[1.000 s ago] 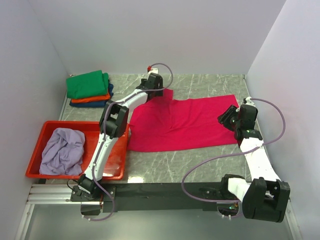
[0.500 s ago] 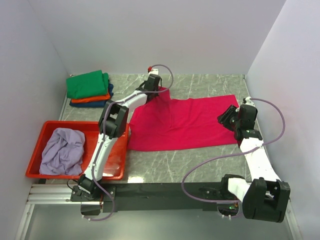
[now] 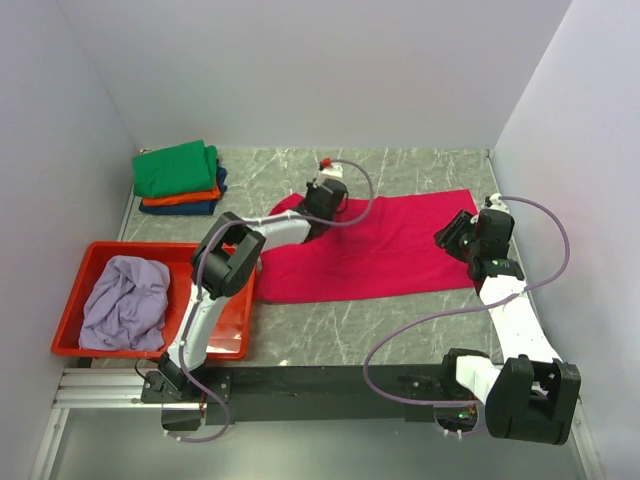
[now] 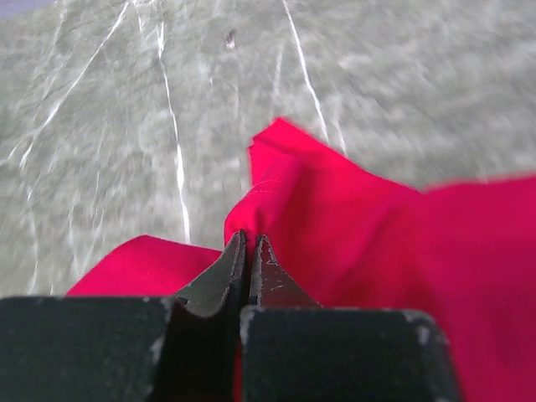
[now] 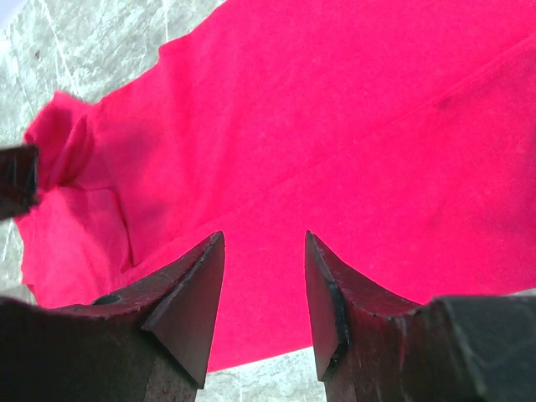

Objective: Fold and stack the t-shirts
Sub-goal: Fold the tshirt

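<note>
The crimson-pink t-shirt (image 3: 390, 250) lies spread across the middle of the table. My left gripper (image 3: 322, 208) is shut on its far-left sleeve (image 4: 285, 167), and the cloth bunches around the closed fingertips (image 4: 249, 241). My right gripper (image 3: 452, 238) hovers open over the shirt's right edge, with only flat pink cloth (image 5: 335, 126) beneath its fingers (image 5: 201, 293). At the far left stands a folded stack with the green shirt (image 3: 178, 168) on top, then orange (image 3: 180, 197), then dark blue (image 3: 190, 208). The pale lavender shirt (image 3: 125, 300) lies crumpled in the tray.
The red plastic tray (image 3: 100, 248) sits at the near left, with the left arm's elbow (image 3: 232, 258) above its right rim. White walls close the table in on the left, back and right. Marbled table surface (image 3: 400, 320) shows in front of the pink shirt.
My left gripper shut on the sleeve, then pulled it right and nearer, lifting that corner. The right arm has not moved.
</note>
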`<state>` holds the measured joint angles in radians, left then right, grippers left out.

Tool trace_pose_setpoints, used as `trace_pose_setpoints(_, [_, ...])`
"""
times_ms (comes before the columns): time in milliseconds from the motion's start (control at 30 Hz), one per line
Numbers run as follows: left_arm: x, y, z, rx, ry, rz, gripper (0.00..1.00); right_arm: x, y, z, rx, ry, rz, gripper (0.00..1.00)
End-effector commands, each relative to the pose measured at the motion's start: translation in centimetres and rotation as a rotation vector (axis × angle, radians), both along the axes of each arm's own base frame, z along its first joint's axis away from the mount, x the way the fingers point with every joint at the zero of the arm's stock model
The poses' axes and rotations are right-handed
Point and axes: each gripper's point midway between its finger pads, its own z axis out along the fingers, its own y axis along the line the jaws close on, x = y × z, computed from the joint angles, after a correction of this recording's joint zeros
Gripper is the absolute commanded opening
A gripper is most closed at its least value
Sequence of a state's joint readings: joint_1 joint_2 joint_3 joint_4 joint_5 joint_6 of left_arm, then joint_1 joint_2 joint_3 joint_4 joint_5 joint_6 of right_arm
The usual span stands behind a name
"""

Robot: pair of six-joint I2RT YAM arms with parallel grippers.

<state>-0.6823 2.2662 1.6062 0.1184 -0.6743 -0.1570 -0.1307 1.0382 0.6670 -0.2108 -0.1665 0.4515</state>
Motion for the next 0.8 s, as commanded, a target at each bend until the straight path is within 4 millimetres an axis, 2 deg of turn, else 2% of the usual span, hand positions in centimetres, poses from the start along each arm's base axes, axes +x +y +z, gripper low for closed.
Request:
trace_pose_setpoints(0, [-1.5, 0.4, 4.8, 0.000, -0.125, 0.075, 0.02, 0.4, 0.1, 0.3, -0.018, -0.022, 0.013, 0.50])
trace_pose_setpoints(33, [-2.5, 0.7, 3.7, 0.009, -0.099, 0.085, 0.03, 0.3, 0.1, 0.2, -0.016, -0.022, 0.014, 0.50])
trace_pose_setpoints(100, [-4.1, 0.1, 3.5, 0.001, -0.081, 0.071, 0.08, 0.4, 0.2, 0.2, -0.013, -0.023, 0.019, 0.50])
trace_pose_setpoints(133, [-4.7, -0.2, 3.1, -0.026, -0.069, 0.075, 0.20, 0.4, 0.2, 0.0, -0.013, -0.018, 0.019, 0.50])
trace_pose_setpoints(167, [-6.1, -0.4, 1.9, -0.011, -0.031, 0.056, 0.26, 0.4, 0.3, -0.1, -0.011, -0.015, 0.023, 0.50])
trace_pose_setpoints(200, [-6.8, -0.6, 2.0, -0.021, -0.022, 0.050, 0.29, 0.3, 0.4, -0.2, -0.011, -0.015, 0.025, 0.50])
trace_pose_setpoints(233, [-7.8, -0.5, 1.2, -0.035, -0.005, 0.055, 0.36, 0.4, 0.3, -0.2, -0.011, -0.015, 0.023, 0.50])
trace_pose_setpoints(267, [-8.8, -1.2, 1.0, -0.046, 0.010, 0.028, 0.40, 0.4, 0.3, -0.2, -0.012, -0.015, 0.024, 0.50])
trace_pose_setpoints(333, [-9.9, -1.9, 2.0, -0.130, 0.030, 0.013, 0.52, 0.4, 0.3, -0.2, -0.013, -0.015, 0.025, 0.50])
trace_pose_setpoints(367, [-10.3, -2.0, 2.0, -0.155, 0.047, 0.003, 0.64, 0.4, 0.3, -0.3, -0.012, -0.012, 0.023, 0.50])
trace_pose_setpoints(433, [-10.7, -2.6, 4.0, -0.237, 0.051, -0.032, 0.76, 0.5, 0.3, -0.3, -0.012, -0.014, 0.026, 0.50])
trace_pose_setpoints(533, [-9.5, -1.8, 6.2, -0.333, 0.051, -0.028, 0.82, 0.5, 0.5, -0.4, -0.009, -0.013, 0.031, 0.50])
trace_pose_setpoints(567, [-8.0, -0.3, 6.8, -0.363, 0.043, 0.003, 0.82, 0.5, 0.5, -0.3, -0.009, -0.016, 0.031, 0.50])
trace_pose_setpoints(633, [-6.4, 0.3, 7.0, -0.420, 0.061, 0.009, 0.82, 0.5, 0.5, -0.3, -0.009, -0.016, 0.033, 0.50])
trace_pose_setpoints(667, [-5.0, 1.8, 6.7, -0.439, 0.068, 0.041, 0.82, 0.5, 0.5, -0.3, -0.009, -0.016, 0.035, 0.50])
trace_pose_setpoints(700, [-4.3, 2.1, 5.6, -0.459, 0.091, 0.051, 0.81, 0.5, 0.5, -0.4, -0.007, -0.015, 0.036, 0.50])
trace_pose_setpoints(733, [-3.6, 1.7, 5.7, -0.499, 0.113, 0.022, 0.81, 0.5, 0.5, -0.4, -0.007, -0.016, 0.037, 0.50])
trace_pose_setpoints(767, [-2.7, 2.7, 5.2, -0.518, 0.127, 0.035, 0.81, 0.5, 0.5, -0.5, -0.006, -0.013, 0.037, 0.50])
